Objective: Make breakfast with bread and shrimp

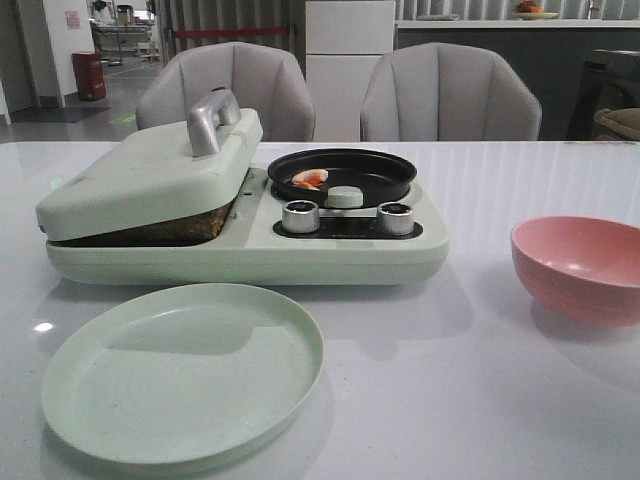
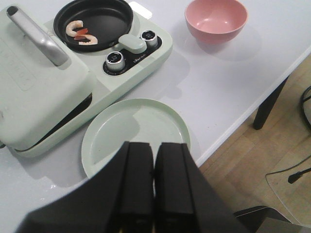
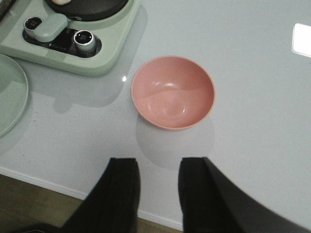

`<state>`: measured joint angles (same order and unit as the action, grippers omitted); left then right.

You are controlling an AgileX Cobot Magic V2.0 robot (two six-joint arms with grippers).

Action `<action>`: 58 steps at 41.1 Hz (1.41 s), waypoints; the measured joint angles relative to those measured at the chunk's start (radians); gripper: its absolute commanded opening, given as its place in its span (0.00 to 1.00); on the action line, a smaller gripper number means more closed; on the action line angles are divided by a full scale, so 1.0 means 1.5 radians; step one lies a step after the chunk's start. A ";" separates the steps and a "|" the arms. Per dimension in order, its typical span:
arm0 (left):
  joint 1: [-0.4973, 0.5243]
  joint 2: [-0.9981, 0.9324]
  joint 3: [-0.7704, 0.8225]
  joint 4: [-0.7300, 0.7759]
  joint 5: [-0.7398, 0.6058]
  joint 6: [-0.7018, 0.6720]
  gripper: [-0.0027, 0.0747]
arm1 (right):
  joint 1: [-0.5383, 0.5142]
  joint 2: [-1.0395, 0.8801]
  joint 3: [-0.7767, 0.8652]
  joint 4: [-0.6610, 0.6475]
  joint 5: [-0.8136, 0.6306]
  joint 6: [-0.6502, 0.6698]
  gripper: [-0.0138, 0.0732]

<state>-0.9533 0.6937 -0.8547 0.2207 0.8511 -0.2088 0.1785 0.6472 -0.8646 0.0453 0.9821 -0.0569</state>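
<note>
The shrimp [image 1: 310, 179] lies in the round black pan [image 1: 342, 172] of a pale green breakfast maker [image 1: 250, 250]; the left wrist view shows curled pink pieces of shrimp [image 2: 80, 33] there. The hinged lid [image 1: 150, 180] rests slightly ajar on the grill side. In the gap under it shows a brown edge [image 1: 175, 230] that looks like bread; the rest is hidden. My left gripper [image 2: 154, 150] is shut and empty, above the near rim of a green plate [image 2: 136, 131]. My right gripper [image 3: 158, 170] is open and empty, over the table's front edge, short of a pink bowl [image 3: 172, 92]. Neither gripper shows in the front view.
The empty green plate [image 1: 185, 370] lies in front of the breakfast maker. The empty pink bowl [image 1: 580, 265] stands to the right. Two knobs [image 1: 300, 215] sit on the maker's front panel. The lid has a metal handle [image 1: 212, 120]. Two chairs [image 1: 450, 95] stand behind the table.
</note>
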 measured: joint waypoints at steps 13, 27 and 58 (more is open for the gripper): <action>0.000 0.000 0.000 0.014 0.000 0.000 0.19 | 0.000 -0.132 0.040 0.000 0.050 0.001 0.54; 0.000 0.000 0.000 0.014 0.000 0.000 0.19 | 0.000 -0.135 0.040 0.000 0.050 0.019 0.20; 0.000 0.000 0.000 0.014 0.000 0.000 0.19 | 0.000 -0.135 0.040 -0.001 0.047 0.020 0.20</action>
<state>-0.9533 0.6937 -0.8547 0.2424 0.8511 -0.2088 0.1785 0.4449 -0.8051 0.0435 1.0528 -0.0265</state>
